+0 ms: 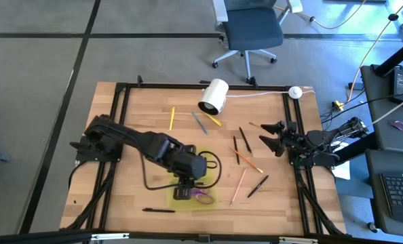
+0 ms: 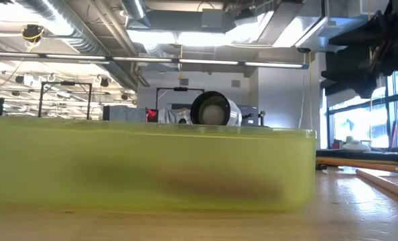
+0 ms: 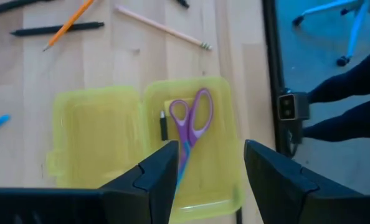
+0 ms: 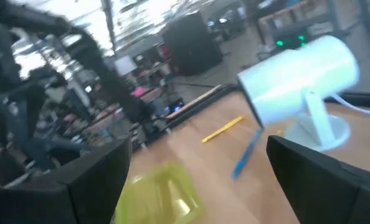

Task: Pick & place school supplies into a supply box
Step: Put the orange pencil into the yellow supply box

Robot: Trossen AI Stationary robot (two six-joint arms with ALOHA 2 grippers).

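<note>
The left gripper (image 1: 190, 181) hangs right over the box (image 1: 208, 200), near the front edge of the table (image 1: 127, 122). Its two fingers (image 3: 154, 177) are partly open and hold nothing. The purple scissors (image 3: 191, 121) lie flat inside the box, just under the gap between the fingers. A short dark thing lies in the box beside the scissors; what it is cannot be told. The box lid (image 3: 94, 134) lies open and flat beside the box.

The right gripper (image 1: 273, 137) waits near the right edge of the table, far from the box. Its fingers are apart and empty too.

More pens and pencils are spread out on the wood, not in the box. An orange pencil (image 1: 247, 159) and a black pen (image 1: 258, 186) lie between the two grippers. A yellow pencil (image 1: 172, 118) lies near the back, and another black pen (image 1: 159, 210) lies by the front edge, left of the box. A white cylinder (image 1: 214, 96) sits at the back.
</note>
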